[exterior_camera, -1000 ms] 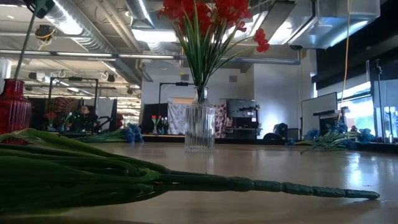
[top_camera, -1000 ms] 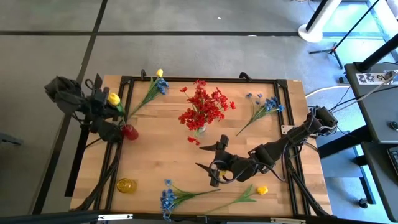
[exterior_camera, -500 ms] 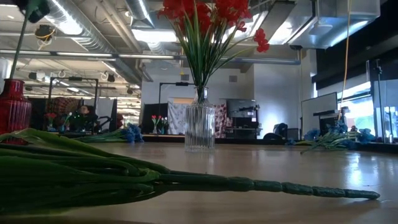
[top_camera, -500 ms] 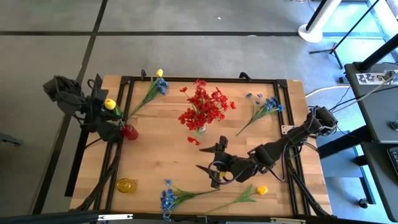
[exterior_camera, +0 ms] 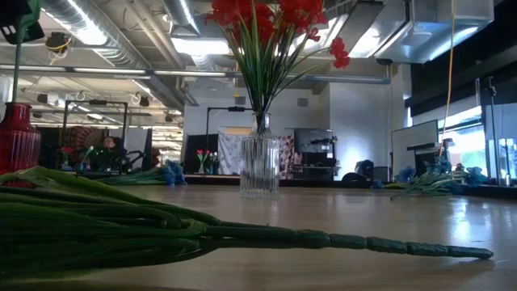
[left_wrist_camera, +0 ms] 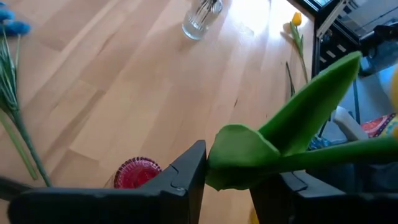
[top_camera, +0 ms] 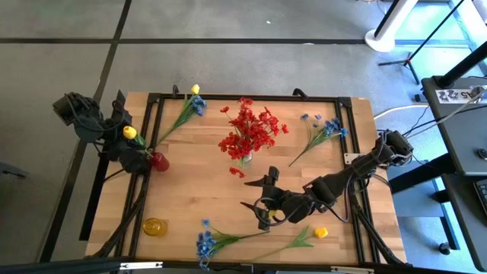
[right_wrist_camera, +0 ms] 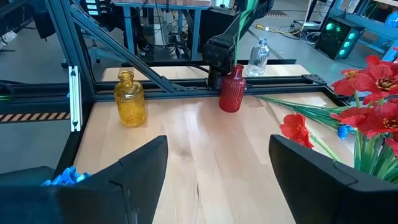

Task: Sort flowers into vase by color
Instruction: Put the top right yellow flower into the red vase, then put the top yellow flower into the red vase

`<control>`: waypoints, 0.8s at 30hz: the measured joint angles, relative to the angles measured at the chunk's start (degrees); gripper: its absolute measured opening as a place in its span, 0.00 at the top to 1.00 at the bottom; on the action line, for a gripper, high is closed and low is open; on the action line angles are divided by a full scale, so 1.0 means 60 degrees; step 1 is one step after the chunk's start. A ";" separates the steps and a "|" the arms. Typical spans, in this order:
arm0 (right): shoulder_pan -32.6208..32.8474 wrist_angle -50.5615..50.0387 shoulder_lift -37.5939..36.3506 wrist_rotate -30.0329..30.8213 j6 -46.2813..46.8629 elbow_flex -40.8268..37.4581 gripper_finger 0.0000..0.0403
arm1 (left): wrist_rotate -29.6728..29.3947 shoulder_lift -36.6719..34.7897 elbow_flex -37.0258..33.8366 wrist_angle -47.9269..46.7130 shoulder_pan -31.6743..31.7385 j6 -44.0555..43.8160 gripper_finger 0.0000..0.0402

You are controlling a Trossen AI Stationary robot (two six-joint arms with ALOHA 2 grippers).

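Yellow flower (top_camera: 129, 132) stem and green leaf (left_wrist_camera: 292, 134) pass between the fingers of the left gripper (left_wrist_camera: 227, 180); the leaf fills the narrow gap, but whether the jaws grip it or merely flank it cannot be told. The red vase (top_camera: 157, 160) stands just beside and below these jaws. The left arm reaches in over the table's edge, its wrist angled down toward that vase. The right gripper (top_camera: 259, 203) hangs well above the wooden table (top_camera: 198, 190), jaws wide and holding nothing; one fallen red bloom (top_camera: 237, 172) lies near them. The right arm stretches across the table in a long line. Count: four vases, namely one red, one yellow (top_camera: 154, 227) and two clear (exterior_camera: 259, 164), one of the clear ones holding the red bunch (top_camera: 251, 131); three blue sprays (top_camera: 323, 131) lie loose on the wood; three yellow flowers, with one (top_camera: 321, 232) lying near the right jaws.
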 joint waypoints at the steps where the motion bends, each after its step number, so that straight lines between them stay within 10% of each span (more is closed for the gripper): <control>1: 0.0000 -0.0007 0.0001 -0.0004 0.0000 0.0000 0.30 | -0.0041 0.0000 0.0000 -0.0003 0.0000 -0.0023 0.73; 24: -0.0430 -0.0178 0.0003 -0.0429 -0.0076 0.0000 0.30 | 0.1720 0.0373 -0.1178 -0.0008 0.0000 -0.1166 0.56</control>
